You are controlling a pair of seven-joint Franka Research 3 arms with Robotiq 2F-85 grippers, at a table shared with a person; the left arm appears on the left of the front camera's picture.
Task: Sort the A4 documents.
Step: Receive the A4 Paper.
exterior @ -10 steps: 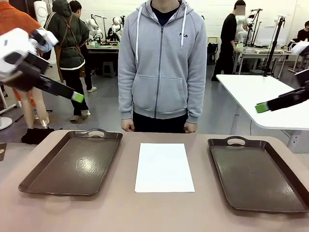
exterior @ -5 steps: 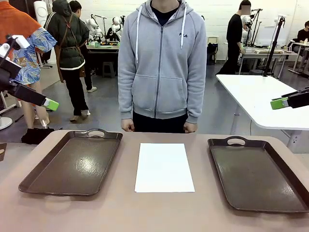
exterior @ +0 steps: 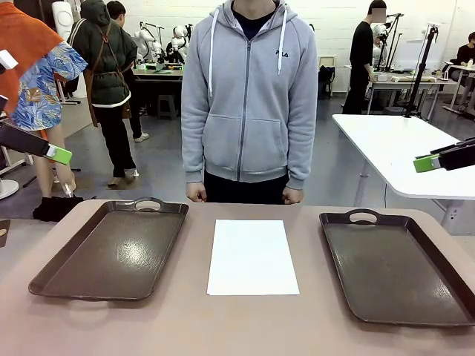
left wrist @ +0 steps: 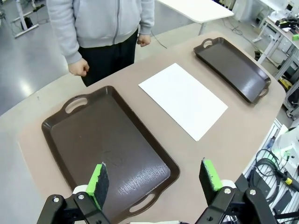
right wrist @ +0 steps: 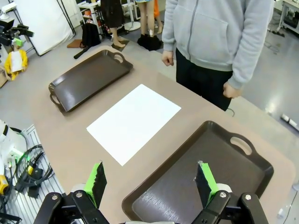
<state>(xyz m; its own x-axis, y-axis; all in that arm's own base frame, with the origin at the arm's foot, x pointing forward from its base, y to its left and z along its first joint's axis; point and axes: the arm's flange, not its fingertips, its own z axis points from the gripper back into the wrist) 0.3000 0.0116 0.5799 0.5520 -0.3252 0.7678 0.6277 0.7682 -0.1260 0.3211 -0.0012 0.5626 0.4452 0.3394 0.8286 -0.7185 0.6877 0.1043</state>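
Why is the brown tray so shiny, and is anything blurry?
Front view: room light glares off the left tray; the paper looks sharp. Left wrist view: a pale sheen lies on that tray, near the left claw; nothing smeared.

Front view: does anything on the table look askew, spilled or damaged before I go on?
Nothing stands out. The plain white A4 paper sheet lies flat and square on the tan table, between the dark brown handled left tray and the matching right tray, touching neither. No creases, spills or damage show.
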